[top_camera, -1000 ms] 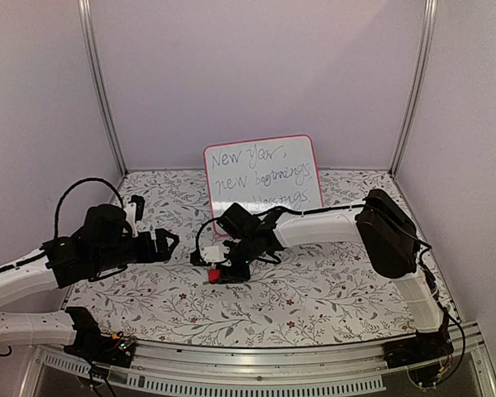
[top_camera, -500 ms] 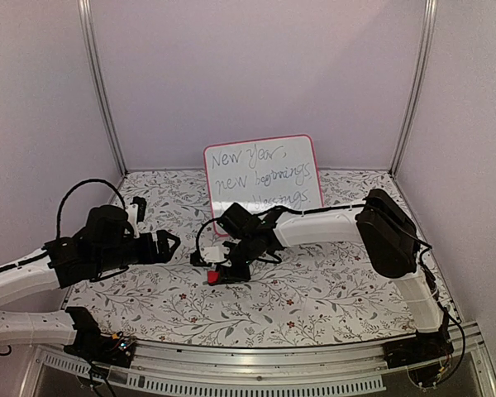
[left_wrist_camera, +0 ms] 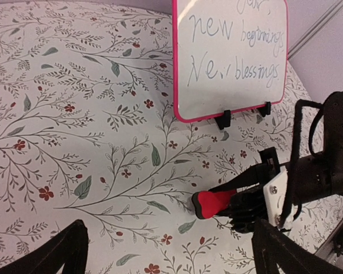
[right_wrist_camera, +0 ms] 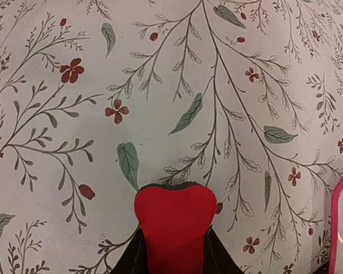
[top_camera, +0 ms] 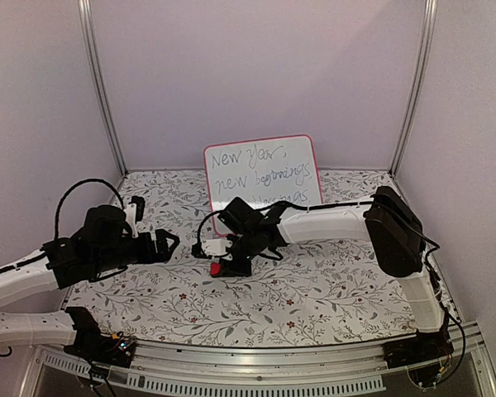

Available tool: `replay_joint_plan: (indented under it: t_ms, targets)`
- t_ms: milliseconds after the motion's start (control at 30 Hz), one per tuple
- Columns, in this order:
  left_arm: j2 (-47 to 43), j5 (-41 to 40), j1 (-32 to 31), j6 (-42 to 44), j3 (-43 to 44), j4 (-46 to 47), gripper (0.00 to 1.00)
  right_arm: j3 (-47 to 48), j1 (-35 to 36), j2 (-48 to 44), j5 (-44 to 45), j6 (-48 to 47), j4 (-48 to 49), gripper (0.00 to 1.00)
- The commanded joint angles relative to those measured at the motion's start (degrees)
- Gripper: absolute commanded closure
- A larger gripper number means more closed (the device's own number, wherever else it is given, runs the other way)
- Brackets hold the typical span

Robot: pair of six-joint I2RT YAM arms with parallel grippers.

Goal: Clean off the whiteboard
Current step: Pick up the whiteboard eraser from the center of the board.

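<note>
Whiteboard (top_camera: 263,172): upright, pink-rimmed, handwritten lines, black clip feet. Right gripper (right_wrist_camera: 174,254) clamps red eraser (right_wrist_camera: 174,217); left gripper (top_camera: 169,244) spread wide.

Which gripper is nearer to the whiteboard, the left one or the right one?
The right gripper. It sits just in front of the whiteboard, shut on the red eraser. The left gripper is open, farther off to the board's left.

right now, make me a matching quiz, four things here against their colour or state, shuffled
1 whiteboard
2 eraser
3 left gripper
4 right gripper

a wide open, empty
b red
c shut on the eraser
d upright, writing on it

Pairs: 1-d, 2-b, 3-a, 4-c
</note>
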Motion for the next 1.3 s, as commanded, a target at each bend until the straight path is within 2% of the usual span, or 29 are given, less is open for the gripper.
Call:
replay_joint_plan:
  t_ms: [0, 100, 267, 633, 900, 1033, 1267]
  targets:
    - [-0.9, 0.6, 0.8, 0.4, -0.4, 0.4, 0.0, -2.7, 0.0, -6.7, 6.5, 3.6, 2.7, 0.9]
    - [-0.9, 1.0, 0.8, 0.5, -0.4, 0.7, 0.0, -5.2, 0.0, -9.4, 7.9, 3.6, 4.9, 0.83]
    - [-0.4, 1.2, 0.8, 0.6, 0.1, 0.9, 0.0, -6.8, 0.0, -12.1, 11.9, 4.2, 6.0, 0.94]
    - [6.0, 1.3, 0.8, 1.6, 3.5, 4.6, 0.0, -10.5, -0.5, -18.8, 22.6, 8.6, 7.8, 0.98]
    - [21.6, 2.7, 0.7, 3.6, 11.8, 9.8, 0.0, -15.2, -0.8, -26.2, 30.5, 11.5, 8.5, 1.0]
    - [30.9, 2.9, 0.1, 3.2, 17.9, 11.6, 0.0, -16.4, -1.7, -28.9, 36.8, 14.5, 6.9, 0.9]
    - [48.1, -1.5, -4.9, 2.3, 31.2, 10.9, 0.0, -20.9, -5.4, -37.2, 38.0, 21.5, 6.0, 0.85]
